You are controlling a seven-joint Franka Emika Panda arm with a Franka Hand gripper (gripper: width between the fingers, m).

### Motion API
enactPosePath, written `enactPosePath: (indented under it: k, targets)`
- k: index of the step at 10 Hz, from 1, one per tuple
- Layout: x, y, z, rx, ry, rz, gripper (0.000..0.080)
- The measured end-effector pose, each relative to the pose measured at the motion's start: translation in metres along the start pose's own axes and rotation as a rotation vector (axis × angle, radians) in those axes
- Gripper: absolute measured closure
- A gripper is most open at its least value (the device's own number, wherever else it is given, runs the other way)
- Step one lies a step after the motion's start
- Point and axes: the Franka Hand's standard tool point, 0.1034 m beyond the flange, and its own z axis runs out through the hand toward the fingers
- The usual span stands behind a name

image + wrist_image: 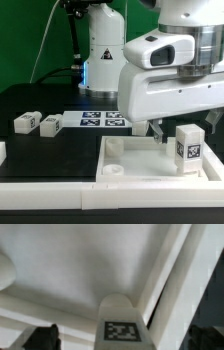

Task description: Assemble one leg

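A leg [187,148], a small white block with a black-and-white tag, stands upright on the large white panel [135,160] near its corner at the exterior view's right. My gripper [185,125] hangs just over it, open, one dark finger [159,128] on each side. In the wrist view the leg [122,325] sits midway between my fingers [45,336], with a wide gap on both sides, so nothing is gripped [125,341]. Two more legs [25,122] [49,124] lie on the black table at the exterior view's left.
The marker board [103,120] lies flat on the table behind the panel. The panel has a raised rim [170,286] beside the standing leg. Another white part [2,151] shows at the left edge. The arm's white body hides the area behind the gripper.
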Motion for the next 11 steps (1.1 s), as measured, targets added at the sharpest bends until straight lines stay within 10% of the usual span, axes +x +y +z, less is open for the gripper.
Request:
enactPosePath:
  k: [4, 8, 11]
  targets:
    - [0.0021, -0.0009, 0.0005, 0.008, -0.031, 0.003, 0.0151]
    - [0.0021, -0.0008, 0.0007, 0.008, -0.032, 0.003, 0.0509]
    - [0.0022, -0.0012, 0.001, 0.011, -0.03, 0.054, 0.0509]
